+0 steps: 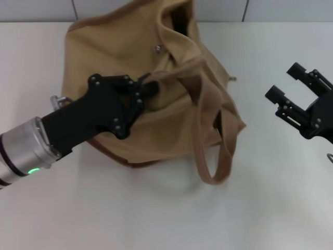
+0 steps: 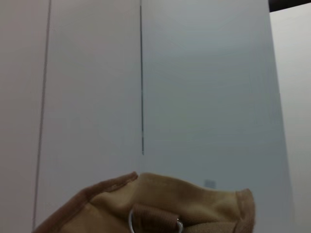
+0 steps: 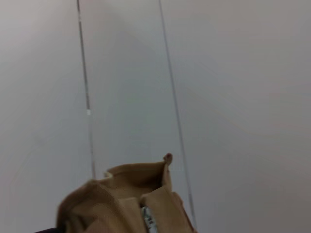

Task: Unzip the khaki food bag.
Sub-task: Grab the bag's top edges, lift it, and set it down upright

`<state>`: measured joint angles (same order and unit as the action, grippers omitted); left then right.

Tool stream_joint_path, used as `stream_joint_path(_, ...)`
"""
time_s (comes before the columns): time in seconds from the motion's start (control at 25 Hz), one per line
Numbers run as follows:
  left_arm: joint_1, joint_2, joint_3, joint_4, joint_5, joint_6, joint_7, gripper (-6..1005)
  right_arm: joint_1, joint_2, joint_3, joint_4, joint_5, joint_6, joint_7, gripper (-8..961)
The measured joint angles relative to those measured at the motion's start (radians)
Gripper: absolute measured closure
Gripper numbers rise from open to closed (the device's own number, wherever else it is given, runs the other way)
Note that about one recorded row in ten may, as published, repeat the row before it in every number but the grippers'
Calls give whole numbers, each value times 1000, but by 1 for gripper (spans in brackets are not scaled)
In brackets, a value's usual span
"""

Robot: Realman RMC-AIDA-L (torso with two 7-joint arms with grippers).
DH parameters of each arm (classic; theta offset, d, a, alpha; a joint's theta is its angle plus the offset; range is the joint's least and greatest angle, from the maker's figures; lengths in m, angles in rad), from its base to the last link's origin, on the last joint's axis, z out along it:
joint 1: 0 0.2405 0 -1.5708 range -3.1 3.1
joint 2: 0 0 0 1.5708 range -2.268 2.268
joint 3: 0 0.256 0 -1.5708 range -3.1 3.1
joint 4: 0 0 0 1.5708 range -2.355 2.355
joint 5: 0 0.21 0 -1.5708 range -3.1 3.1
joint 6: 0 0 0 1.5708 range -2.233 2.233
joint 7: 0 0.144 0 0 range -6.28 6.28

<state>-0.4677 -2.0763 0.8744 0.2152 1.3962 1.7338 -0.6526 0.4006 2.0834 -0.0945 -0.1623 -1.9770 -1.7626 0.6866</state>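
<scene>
Khaki food bag (image 1: 104, 57) is pinched by the left pincer (image 1: 148, 88); the right pincer (image 1: 291, 83) hovers beside it, spread.

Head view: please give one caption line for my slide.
Left gripper on the khaki food bag; right gripper open beside it.

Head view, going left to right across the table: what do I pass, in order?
Left arm's silver wrist section → left gripper, reaching onto the bag → khaki food bag, slumped on the white table → its loose strap handle → right gripper, jaws open, clear of the bag.
</scene>
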Motion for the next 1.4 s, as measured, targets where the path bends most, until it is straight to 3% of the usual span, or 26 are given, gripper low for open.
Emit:
stream_joint_path(0.28,-50,-2,54,-45,0,-4,31,947,-16,2,73,43,3,65,-127,184)
stream_joint_path(0.32,-72,-3,96,-55,-1,-7,31,947,-18,2,75,58,3,81,-170,184)
stream_joint_path(0.68,-125,-4,135,-110,-5,-57,33,944,-19,6,55,319,-8,248,-764,184)
stream_joint_path(1.4,-126,-4,136,-136,-6,-80,35,937,-21,9,84,373,-1,195,-818,185)
